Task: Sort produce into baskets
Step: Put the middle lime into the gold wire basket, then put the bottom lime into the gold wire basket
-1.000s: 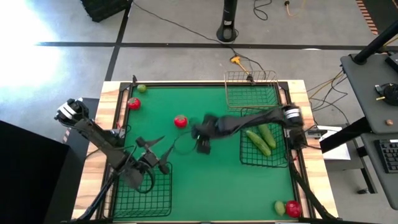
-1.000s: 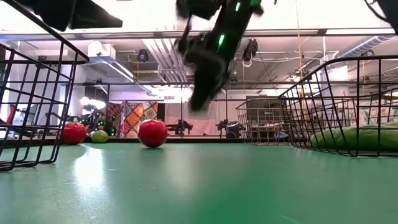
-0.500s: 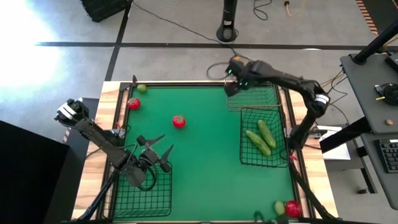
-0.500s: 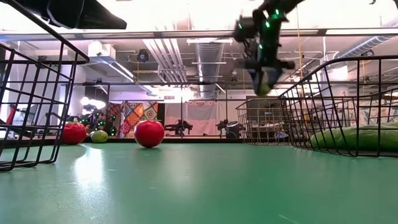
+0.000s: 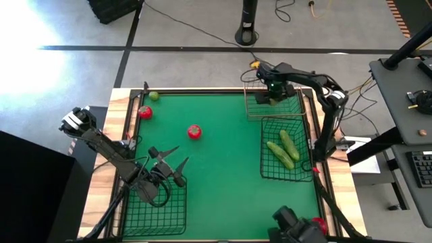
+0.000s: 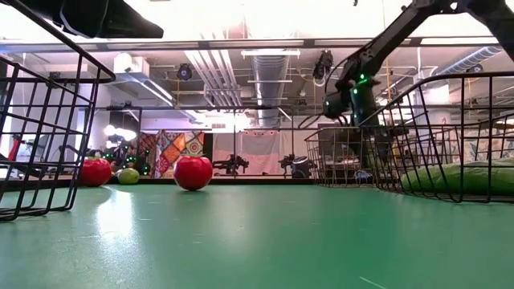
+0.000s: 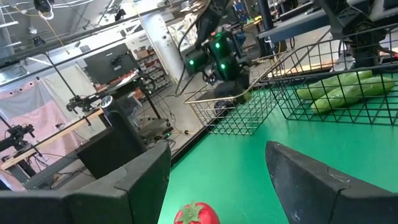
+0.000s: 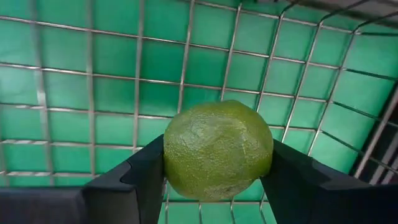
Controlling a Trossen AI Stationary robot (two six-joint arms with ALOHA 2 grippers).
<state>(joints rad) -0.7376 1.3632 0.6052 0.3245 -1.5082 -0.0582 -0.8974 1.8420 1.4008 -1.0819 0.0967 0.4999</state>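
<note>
right wrist view puts a round, pebbly-skinned green fruit squarely between our right gripper's two dark fingers, both pressed to its sides, with copper wire mesh and green mat below. from the high view we place that gripper over the tan wire basket at the far right of the table.

just nearer sits a black wire basket holding two long green cucumbers, lying side by side. a second black basket stands at the near left, and our left gripper hangs at its far edge, fingers wide apart, holding nothing.

on the open mat: one glossy red tomato mid-table, another red piece and a small light-green one near the far left corner. a red piece shows at the near right corner, partly hidden by dark equipment.
</note>
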